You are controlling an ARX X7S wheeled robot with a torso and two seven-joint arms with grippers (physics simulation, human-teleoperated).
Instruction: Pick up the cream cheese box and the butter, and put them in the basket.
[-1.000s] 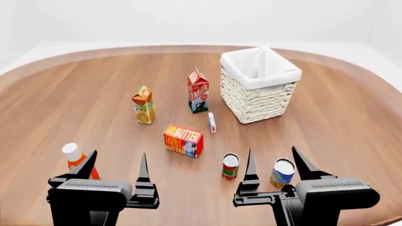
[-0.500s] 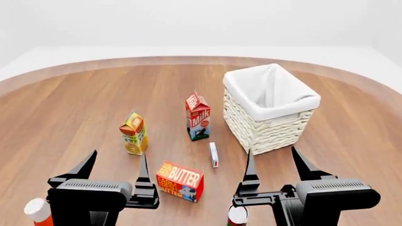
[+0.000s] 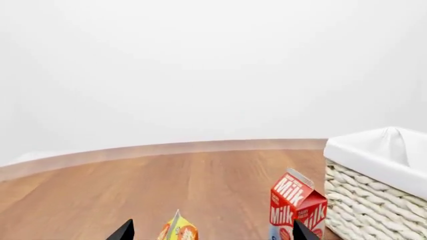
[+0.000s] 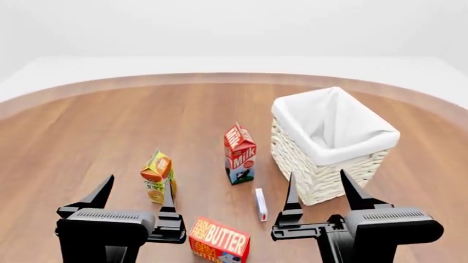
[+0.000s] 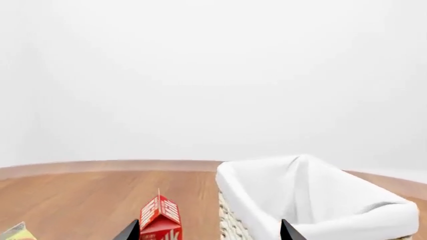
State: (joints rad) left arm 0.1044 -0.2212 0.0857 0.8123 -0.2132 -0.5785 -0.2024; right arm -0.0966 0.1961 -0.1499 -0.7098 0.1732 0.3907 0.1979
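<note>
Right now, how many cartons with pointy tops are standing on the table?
2. The milk carton stands beside the basket. The orange juice carton stands farther toward the robot's left, apart from it. Others may be hidden below the grippers.

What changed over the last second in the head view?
The view advanced: the basket, milk carton and butter slid toward the bottom edge; the cans and bottle dropped out of frame. Both grippers, left and right, stayed open and empty.
</note>
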